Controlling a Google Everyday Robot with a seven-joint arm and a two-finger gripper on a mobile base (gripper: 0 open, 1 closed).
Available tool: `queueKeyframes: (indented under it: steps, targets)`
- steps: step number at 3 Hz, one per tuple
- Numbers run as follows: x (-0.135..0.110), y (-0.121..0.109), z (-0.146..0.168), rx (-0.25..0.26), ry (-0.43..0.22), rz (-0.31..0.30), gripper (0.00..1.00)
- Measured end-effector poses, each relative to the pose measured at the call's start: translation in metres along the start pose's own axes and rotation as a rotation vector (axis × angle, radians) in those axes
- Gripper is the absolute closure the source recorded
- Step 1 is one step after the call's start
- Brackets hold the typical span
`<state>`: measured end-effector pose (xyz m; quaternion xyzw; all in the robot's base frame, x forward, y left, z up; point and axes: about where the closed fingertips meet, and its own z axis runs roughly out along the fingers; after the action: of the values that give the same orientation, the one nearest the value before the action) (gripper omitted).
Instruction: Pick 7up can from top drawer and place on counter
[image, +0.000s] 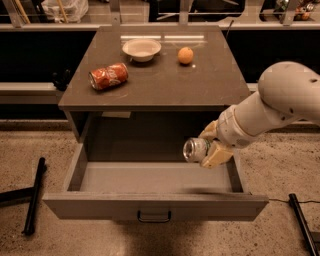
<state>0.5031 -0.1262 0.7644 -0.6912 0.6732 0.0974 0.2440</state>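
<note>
Our white arm (280, 100) slopes down from the right; our pincer (206, 148), just right of centre, has both fingers clamped on the 7up can (194, 149).

The worktop (160, 85) is smooth, glossy grey-brown and catches a pale streak of light. The top drawer (100, 207) looks matt grey, with 1 dark metal handle (154, 216). The 7up can (195, 149) shows a shiny metal end. Above the drawer's right side, the gripper (206, 146) clamps it with 2 matt cream, plastic-looking jaws. The cola can (108, 76) is glossy, the bowl (142, 49) smooth white, and the floor (30, 150) rough and speckled.
</note>
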Motion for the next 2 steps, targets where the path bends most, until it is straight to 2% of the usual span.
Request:
queueKeyframes:
  steps: [1, 2]
  targets:
    - [-0.003, -0.021, -0.021, 0.037, -0.003, -0.004, 1.00]
    - [-0.007, -0.062, -0.052, 0.099, 0.014, 0.016, 1.00]
